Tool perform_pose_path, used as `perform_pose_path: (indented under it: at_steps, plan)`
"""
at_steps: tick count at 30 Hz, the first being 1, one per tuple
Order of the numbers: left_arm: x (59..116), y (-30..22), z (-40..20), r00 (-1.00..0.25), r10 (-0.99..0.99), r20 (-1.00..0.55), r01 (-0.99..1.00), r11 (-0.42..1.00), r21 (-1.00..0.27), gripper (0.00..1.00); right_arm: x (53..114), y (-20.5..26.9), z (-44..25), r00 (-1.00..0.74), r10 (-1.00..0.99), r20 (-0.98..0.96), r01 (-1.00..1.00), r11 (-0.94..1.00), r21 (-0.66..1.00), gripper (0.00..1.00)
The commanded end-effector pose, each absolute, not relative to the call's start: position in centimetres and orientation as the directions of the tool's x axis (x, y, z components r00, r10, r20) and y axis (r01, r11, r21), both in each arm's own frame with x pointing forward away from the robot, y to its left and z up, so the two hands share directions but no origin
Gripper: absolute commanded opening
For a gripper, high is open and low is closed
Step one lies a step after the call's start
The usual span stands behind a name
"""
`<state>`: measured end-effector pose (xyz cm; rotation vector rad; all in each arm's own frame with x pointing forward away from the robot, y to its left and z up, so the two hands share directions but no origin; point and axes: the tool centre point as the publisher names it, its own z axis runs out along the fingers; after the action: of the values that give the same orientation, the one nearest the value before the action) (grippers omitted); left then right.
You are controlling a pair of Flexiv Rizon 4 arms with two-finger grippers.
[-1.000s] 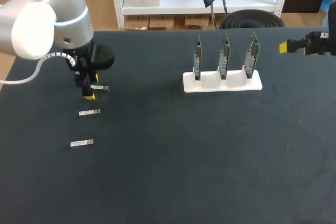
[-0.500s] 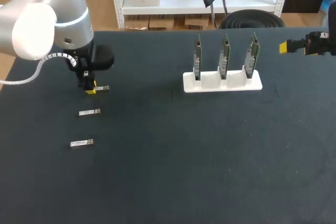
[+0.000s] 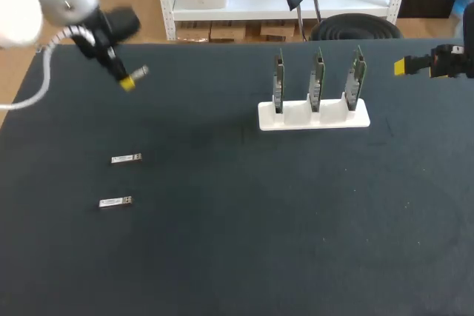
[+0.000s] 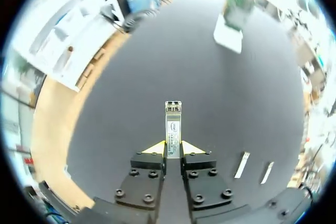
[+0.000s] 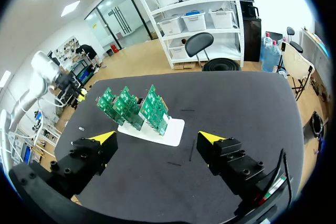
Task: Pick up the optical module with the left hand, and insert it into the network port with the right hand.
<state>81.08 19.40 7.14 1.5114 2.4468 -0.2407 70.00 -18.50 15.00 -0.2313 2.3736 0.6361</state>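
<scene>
Surface: one dark, matte table top (image 3: 296, 220), fairly uniform, with a few pale specks toward 4 o'clock in the head view.

Left gripper (image 3: 127, 83): over the table's 10 o'clock corner. From the left wrist view, the gripper (image 4: 173, 147) has its yellow tips pinched narrow on one optical module (image 4: 172, 124), a finger on each side. The module sticks straight out ahead of the tips, label side toward the camera. In the head view the held optical module (image 3: 138, 72) appears lifted off the mat.

Right gripper (image 3: 404, 66): at the 2 o'clock edge of the table. From its wrist view, the gripper (image 5: 157, 138) is spread wide with nothing between the fingers.

Counts:
- Optical modules: 3 in all. One is in the left gripper, and two lie flat on the mat around 8–9 o'clock: upper loose module (image 3: 126, 158) and lower loose module (image 3: 115, 202). They lie parallel, near each other and not touching.
- White holder (image 3: 313, 116): 1, at about 1 o'clock from table centre.
- Green circuit boards standing upright in the holder: 3, namely first board (image 3: 278, 83), middle board (image 3: 317, 79) and third board (image 3: 357, 78). I cannot make out their network ports.
</scene>
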Motion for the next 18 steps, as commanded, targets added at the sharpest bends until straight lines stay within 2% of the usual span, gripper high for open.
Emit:
perform_pose_path:
  at_steps: [1, 5, 9, 13, 14, 18]
  plan:
    - [81.7, 20.9, 13.1, -0.639, 0.436, -0.633, 0.660, 0.733, -0.162, 0.00, 70.0, -18.5, 15.0, -0.766, 0.000, -0.643, -0.321, 0.866, 0.383, 1.00]
    - [82.0, 20.1, 17.5, -0.641, 0.244, -0.727, 0.609, 0.738, -0.289, 0.00, 70.0, -18.5, 15.0, -0.766, 0.000, -0.643, -0.321, 0.866, 0.383, 1.00]
    - [81.3, 18.4, 21.0, -0.581, 0.127, -0.804, 0.654, 0.660, -0.369, 0.00, 70.0, -18.5, 15.0, -0.766, 0.000, -0.643, -0.321, 0.866, 0.383, 1.00]
    - [80.7, 16.6, 22.7, -0.532, 0.097, -0.841, 0.713, 0.587, -0.383, 0.00, 70.0, -18.5, 15.0, -0.766, 0.000, -0.643, -0.321, 0.866, 0.383, 1.00]
    - [80.3, 15.9, 23.0, -0.512, 0.091, -0.854, 0.770, 0.489, -0.409, 0.00, 70.0, -18.5, 15.0, -0.766, 0.000, -0.643, -0.321, 0.866, 0.383, 1.00]
    - [79.5, 13.5, 23.4, -0.474, 0.095, -0.875, 0.826, 0.391, -0.405, 0.00, 70.0, -18.5, 15.0, -0.766, 0.000, -0.643, -0.321, 0.866, 0.383, 1.00]
